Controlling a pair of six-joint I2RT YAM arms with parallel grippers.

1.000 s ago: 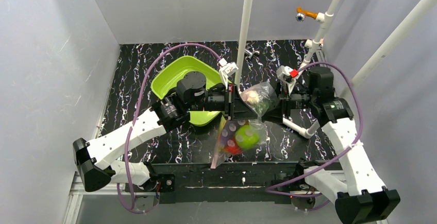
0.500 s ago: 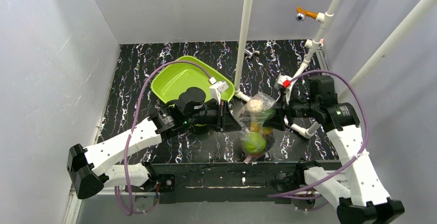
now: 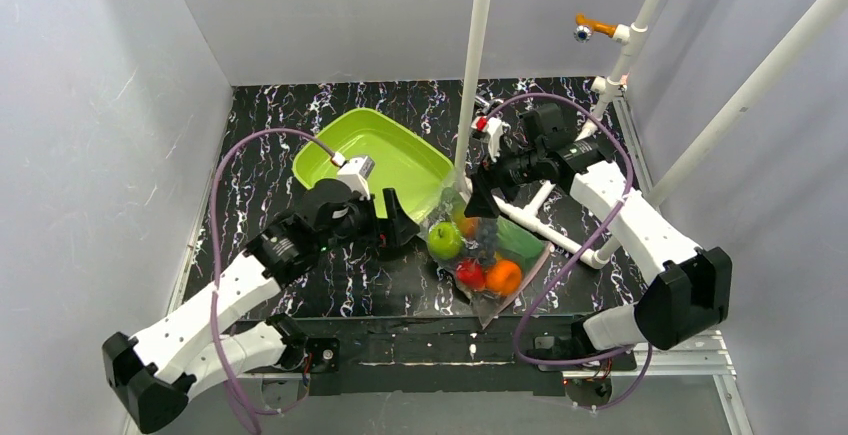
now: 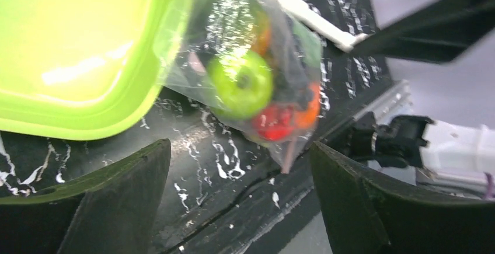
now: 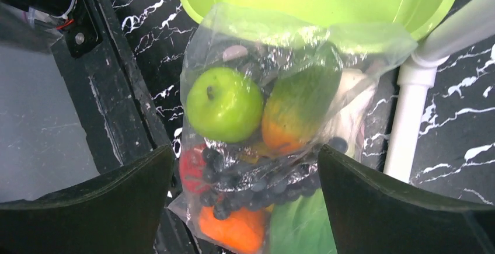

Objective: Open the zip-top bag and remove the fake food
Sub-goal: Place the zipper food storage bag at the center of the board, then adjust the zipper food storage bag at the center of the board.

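While neither arm holds anything, position: zip-top bag (image 3: 478,217) lies flat, centre-right of the top view, upper end lapped on the lime tray's (image 3: 350,150) corner.
Contents: fake food (image 3: 480,255) all inside: green apple (image 3: 445,240), orange (image 3: 503,277), red fruit (image 3: 470,273), grapes (image 5: 251,184).
Fingers: left gripper (image 4: 240,149) and right gripper (image 5: 245,152) both spread wide, empty.
Handling: film thin, crinkly, likely slippery; load lumpy, will probably roll.
Hold: pinch film beside the pinkish zip strip (image 3: 520,285), lower-right edge, clear of fruit.
Surface: black marbled table (image 3: 260,125), hard; bag may slide.
Room: grey walls (image 3: 100,105) close; white pipe (image 3: 478,55) just above the bag in frame.
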